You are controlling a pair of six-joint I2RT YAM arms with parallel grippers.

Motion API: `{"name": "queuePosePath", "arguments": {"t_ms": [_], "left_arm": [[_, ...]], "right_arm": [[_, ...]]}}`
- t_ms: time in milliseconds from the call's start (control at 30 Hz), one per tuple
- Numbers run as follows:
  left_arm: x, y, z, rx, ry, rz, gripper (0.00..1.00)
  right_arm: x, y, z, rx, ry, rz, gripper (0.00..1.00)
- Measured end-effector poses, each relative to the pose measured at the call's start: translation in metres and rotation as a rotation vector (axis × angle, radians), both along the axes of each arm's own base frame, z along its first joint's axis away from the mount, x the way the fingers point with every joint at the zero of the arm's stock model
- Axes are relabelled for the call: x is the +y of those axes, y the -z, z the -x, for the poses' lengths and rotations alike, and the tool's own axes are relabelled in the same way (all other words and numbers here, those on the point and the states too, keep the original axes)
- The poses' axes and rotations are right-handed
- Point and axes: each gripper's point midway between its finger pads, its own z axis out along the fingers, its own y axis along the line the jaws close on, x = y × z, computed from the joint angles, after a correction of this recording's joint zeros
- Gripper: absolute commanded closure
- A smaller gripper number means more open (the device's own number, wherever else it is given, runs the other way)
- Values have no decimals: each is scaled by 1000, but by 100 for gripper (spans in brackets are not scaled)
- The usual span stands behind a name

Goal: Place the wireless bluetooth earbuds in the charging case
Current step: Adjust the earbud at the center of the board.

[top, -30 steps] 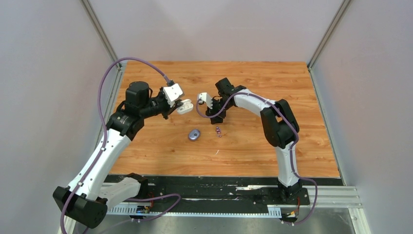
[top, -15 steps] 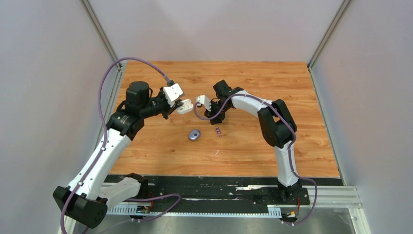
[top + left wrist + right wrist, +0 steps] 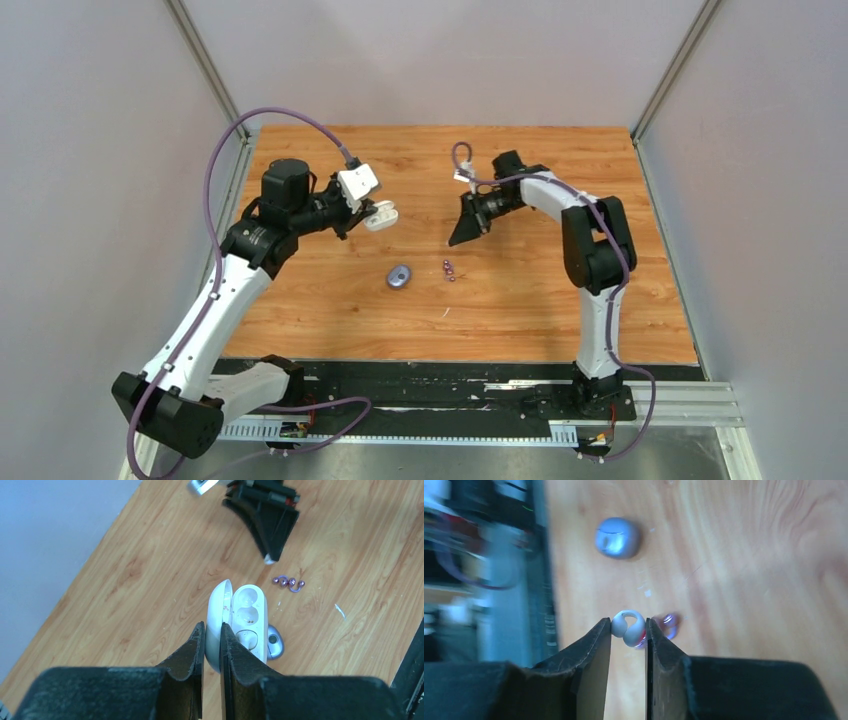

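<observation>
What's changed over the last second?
The right gripper swung back to the right, away from the open white case, its jaws narrowing on a white earbud. The left gripper kept hold of that case; the grey case and purple earbuds stayed put.

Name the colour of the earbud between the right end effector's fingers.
The earbud is white; right wrist view.

No lettering, label, brand mark, number or sign can be read in any of the views.
</observation>
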Motion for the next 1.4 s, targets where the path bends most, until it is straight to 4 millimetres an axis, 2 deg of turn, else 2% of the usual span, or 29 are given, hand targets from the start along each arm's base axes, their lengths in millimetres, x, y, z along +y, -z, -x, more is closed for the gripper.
{"name": "queuePosePath", "arguments": {"t_ms": [100,167,300,400,500,567,667,800,867,1033,1133,1267,1400], "left_arm": [[-2,-7,-5,4,-1,2,100],[-3,-9,-7,13,-3,3,100],[-6,-11,-12,40,-10,8,100],[-8,-7,-15,67,-14,8,100],[-9,-2,-18,93,-18,6,100],[-10,0,-20,106,-21,7,100],[-11,2,-21,121,-24,5,100],[-11,-1,-22,124,-26,9,100],[-12,-2,-22,125,-29,14,100],[-13,-5,-24,121,-34,30,100],[-14,-8,-26,108,-35,38,100],[-15,-11,-28,99,-37,48,100],[-15,-11,-27,97,-37,52,100]], "right_arm": [[-28,-15,17,259,108,-136,74],[-48,-12,34,446,185,-188,73],[-67,-4,53,725,289,-234,71],[-75,-2,52,855,349,-257,69],[-82,3,53,976,397,-268,52],[-87,12,54,1041,425,-273,45],[-92,7,47,1075,436,-300,33],[-100,-2,35,1126,498,-286,27],[-109,-1,22,1117,592,-241,27],[-143,10,-3,984,806,-78,39],[-157,-4,-17,786,820,-23,48],[-157,-30,-42,382,709,39,56],[-139,-34,-52,136,595,129,55]]}}
